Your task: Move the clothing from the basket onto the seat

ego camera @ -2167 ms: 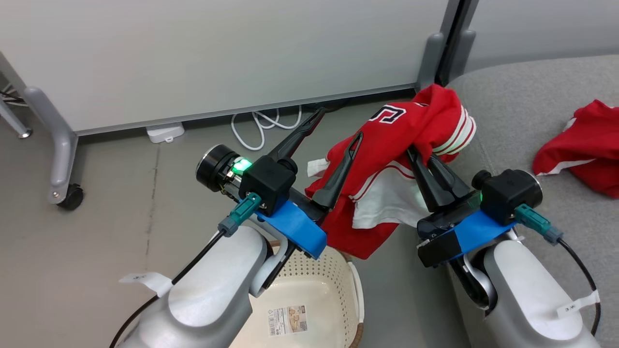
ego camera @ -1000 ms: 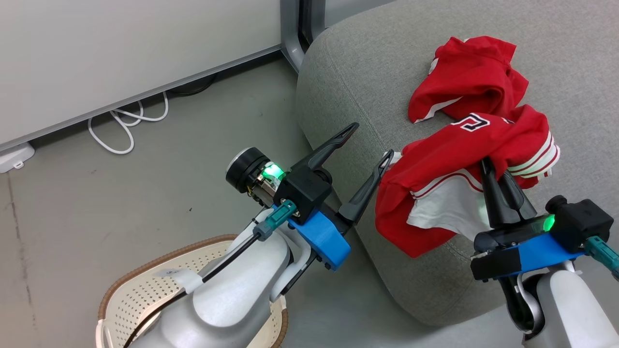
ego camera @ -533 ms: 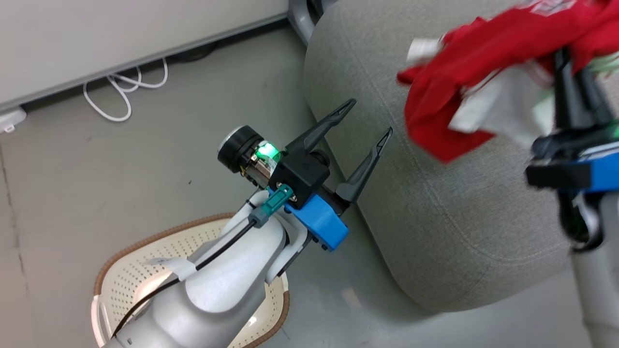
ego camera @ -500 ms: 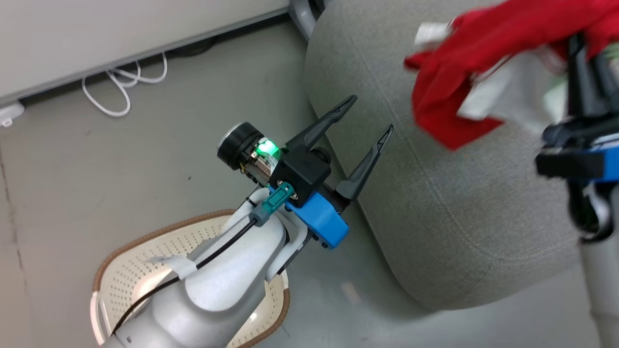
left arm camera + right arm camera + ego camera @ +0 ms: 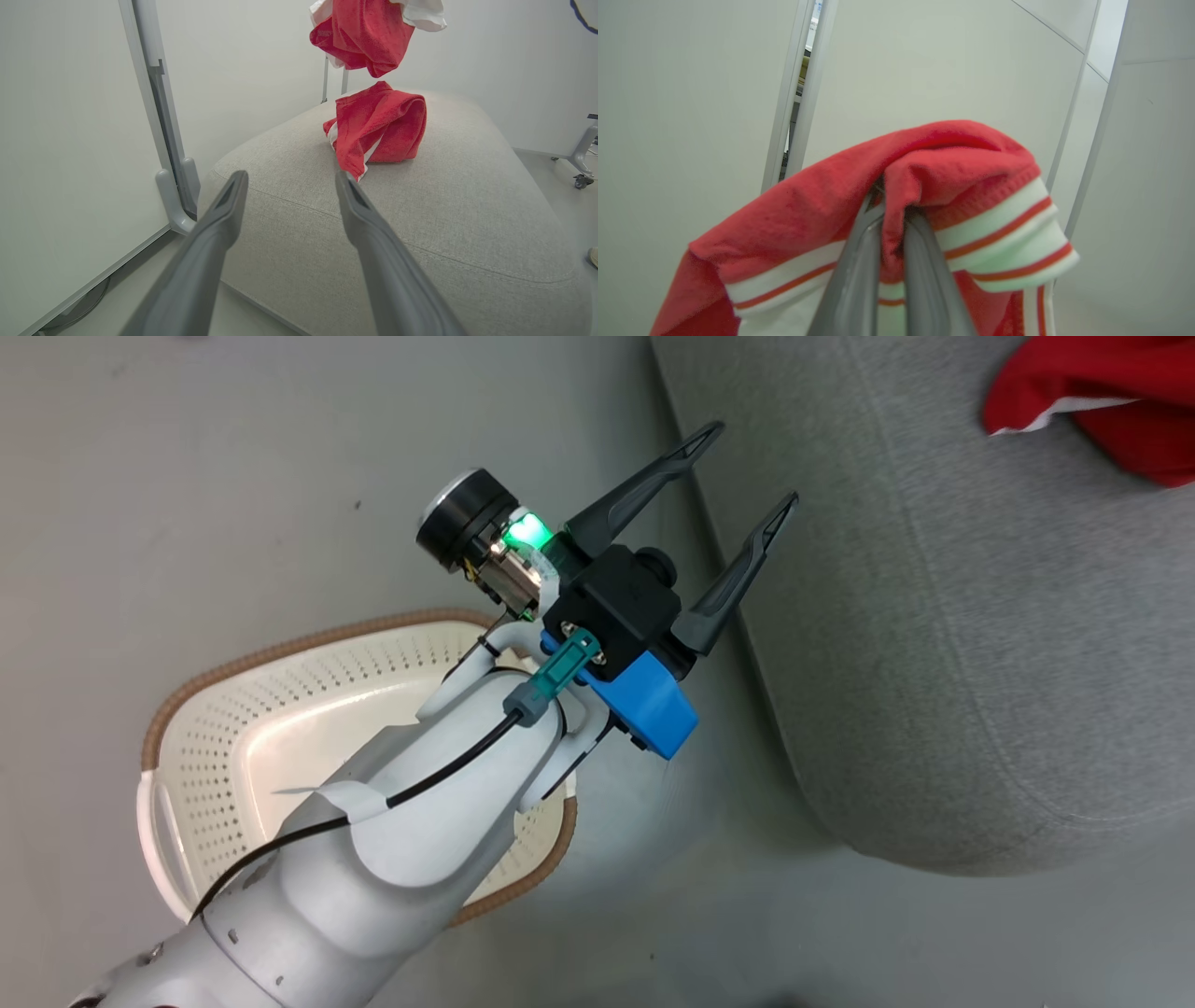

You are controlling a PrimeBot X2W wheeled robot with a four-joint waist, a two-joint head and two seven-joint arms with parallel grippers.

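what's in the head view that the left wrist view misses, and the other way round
The head view adds the basket on the floor, with nothing in the part of it that is in sight. The left wrist view adds a hanging red garment in the air above the seat, plus a white partition panel. Both share the open left gripper, the grey seat and the other red garment lying on it.

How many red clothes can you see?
2. A crumpled red garment lies on the grey seat; a striped red garment hangs above it, pinched in the right gripper. The left arm hides part of the basket.
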